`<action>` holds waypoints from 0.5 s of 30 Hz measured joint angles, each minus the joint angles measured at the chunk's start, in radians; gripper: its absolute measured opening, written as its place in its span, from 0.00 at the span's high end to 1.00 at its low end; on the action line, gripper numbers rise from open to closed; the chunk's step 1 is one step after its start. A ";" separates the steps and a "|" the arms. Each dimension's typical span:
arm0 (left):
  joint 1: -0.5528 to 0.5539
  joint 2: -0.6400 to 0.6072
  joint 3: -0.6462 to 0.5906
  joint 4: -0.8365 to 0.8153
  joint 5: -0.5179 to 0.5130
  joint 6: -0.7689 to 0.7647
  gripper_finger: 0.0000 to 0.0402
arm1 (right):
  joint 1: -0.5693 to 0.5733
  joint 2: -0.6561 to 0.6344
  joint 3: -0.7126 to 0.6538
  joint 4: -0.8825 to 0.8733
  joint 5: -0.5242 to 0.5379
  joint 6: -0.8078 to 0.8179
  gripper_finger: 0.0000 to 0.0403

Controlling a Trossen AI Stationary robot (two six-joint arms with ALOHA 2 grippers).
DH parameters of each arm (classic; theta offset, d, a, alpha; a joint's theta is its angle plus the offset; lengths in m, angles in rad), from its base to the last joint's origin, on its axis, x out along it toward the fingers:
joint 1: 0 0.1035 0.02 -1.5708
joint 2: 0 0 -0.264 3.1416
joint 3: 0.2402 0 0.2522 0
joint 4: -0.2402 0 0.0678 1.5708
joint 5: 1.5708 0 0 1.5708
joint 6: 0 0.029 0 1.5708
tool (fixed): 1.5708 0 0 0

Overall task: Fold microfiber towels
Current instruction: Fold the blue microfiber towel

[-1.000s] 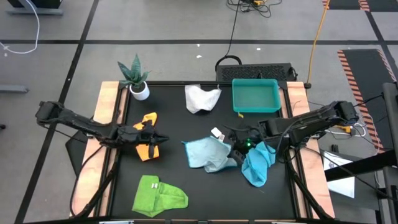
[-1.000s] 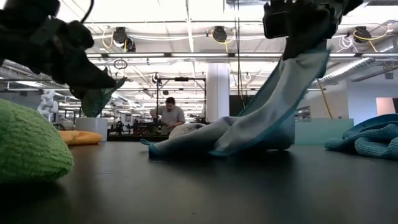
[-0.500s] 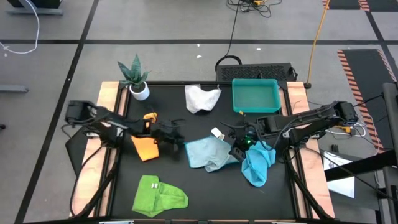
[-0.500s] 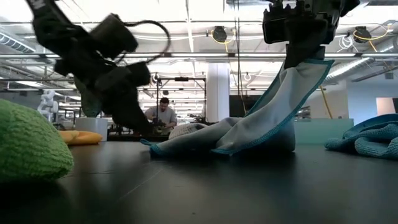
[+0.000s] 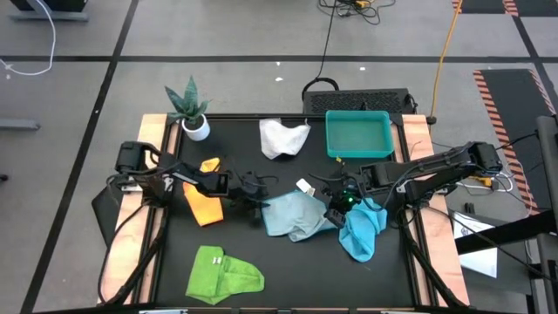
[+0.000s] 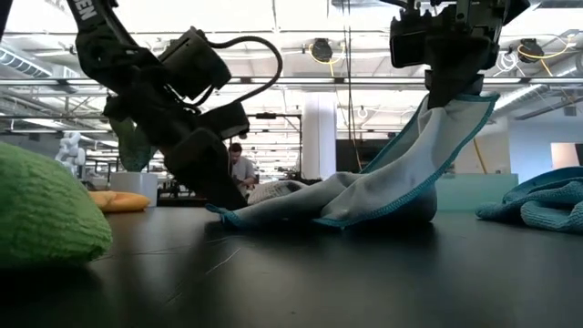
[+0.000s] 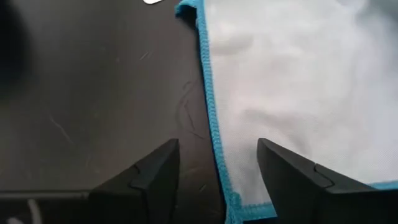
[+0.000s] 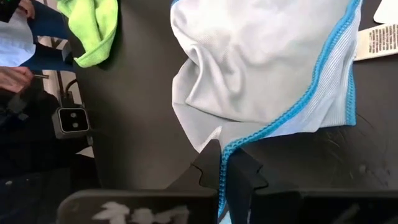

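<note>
A light blue towel (image 5: pixel 292 215) lies crumpled at the table's middle. My right gripper (image 8: pixel 226 174) is shut on its right corner and holds that corner up. My left gripper (image 7: pixel 217 171) is open and low over the towel's left hem (image 7: pixel 211 118), one finger over the cloth and one over bare table. In the low view it (image 6: pixel 217 187) stands just by the towel's corner (image 6: pixel 221 213). The yellow-orange towel (image 5: pixel 205 205) lies flat to the left. The turquoise towel (image 5: pixel 359 231), the lime green towel (image 5: pixel 222 275) and the white towel (image 5: pixel 283 138) lie bunched. My right gripper pinches the light blue towel's blue-stitched hem (image 8: pixel 231 149) at a corner between its two shut fingers, coming from above. That corner (image 6: pixel 448 105) is lifted, and the cloth slopes down from it, fairly taut. The rest of the towel (image 6: pixel 319 205) lies on the table.
A teal tray (image 5: pixel 357 153) stands at the back right and a potted plant (image 5: pixel 189 109) at the back left. A white label (image 5: pixel 304 187) lies by the light blue towel. People show in the room beyond the table (image 6: pixel 239 169).
My left gripper has left the yellow-orange towel, gone toward the table's right edge to the light blue towel's left hem, and opened. The yellow-orange towel now lies flat where it was.
</note>
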 joint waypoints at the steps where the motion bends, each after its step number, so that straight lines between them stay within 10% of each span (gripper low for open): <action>1: -0.009 0.001 0.000 -0.002 -0.005 0.008 0.49 | 0.000 0.000 0.000 -0.005 0.002 -0.004 1.00; 10: -0.060 -0.005 0.000 -0.044 0.011 0.028 0.95 | 0.000 0.000 0.000 -0.015 0.034 -0.047 1.00; 15: -0.058 -0.061 -0.004 -0.075 0.013 0.022 0.99 | -0.001 -0.005 0.000 -0.012 0.039 -0.070 1.00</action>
